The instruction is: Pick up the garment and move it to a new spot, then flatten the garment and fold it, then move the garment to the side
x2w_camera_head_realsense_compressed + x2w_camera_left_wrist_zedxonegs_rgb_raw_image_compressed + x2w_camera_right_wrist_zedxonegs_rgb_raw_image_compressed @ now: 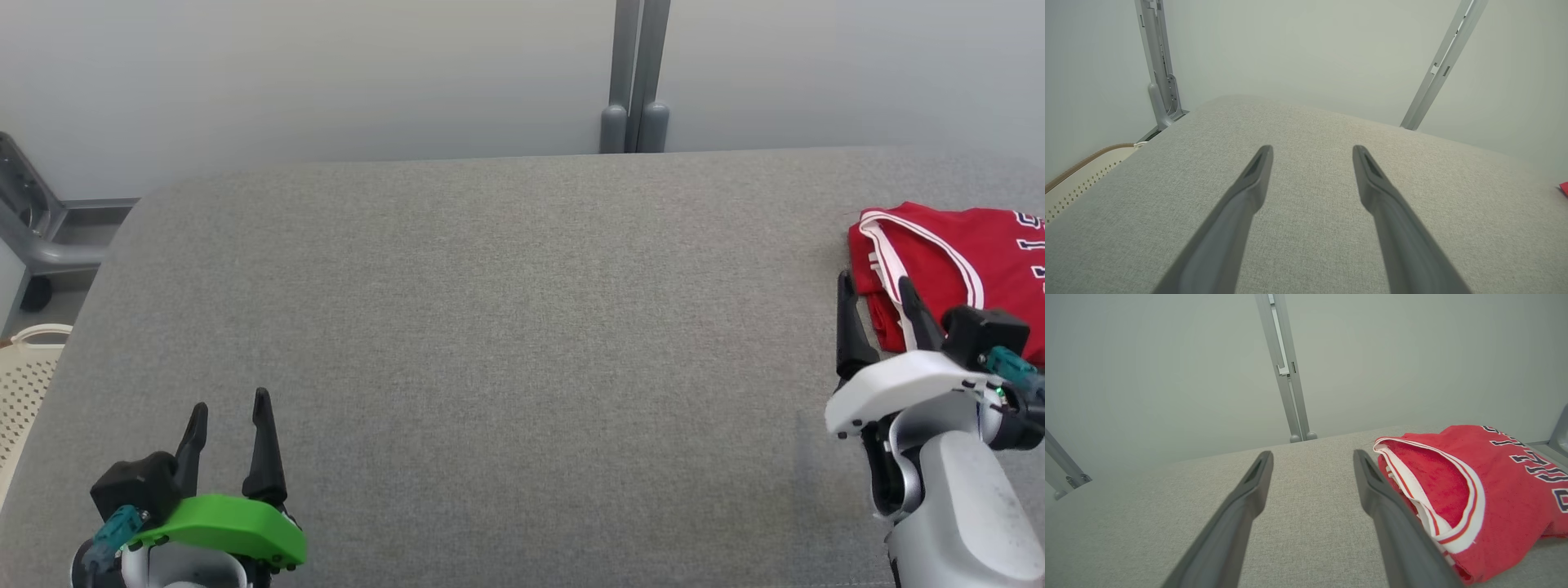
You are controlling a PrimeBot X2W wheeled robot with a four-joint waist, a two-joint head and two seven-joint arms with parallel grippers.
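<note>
The garment (955, 253) is a red jersey with white trim and dark lettering, lying folded at the far right of the grey padded table (506, 327). My right gripper (876, 294) stands open at its left edge, fingers pointing up, nothing between them. In the right wrist view the garment (1494, 490) lies just right of the right finger, and the right gripper (1312, 459) is open over bare fabric. At the lower left, far from the jersey, my left gripper (230, 408) is open and empty. The left gripper (1312, 153) hovers over plain table, with a red sliver of garment (1564, 188) at the edge.
A perforated cream basket (24, 384) sits off the table's left side, beside a grey metal frame (33, 229). A grey post (637, 82) rises behind the table's far edge against a pale wall. The table's right edge lies past the jersey.
</note>
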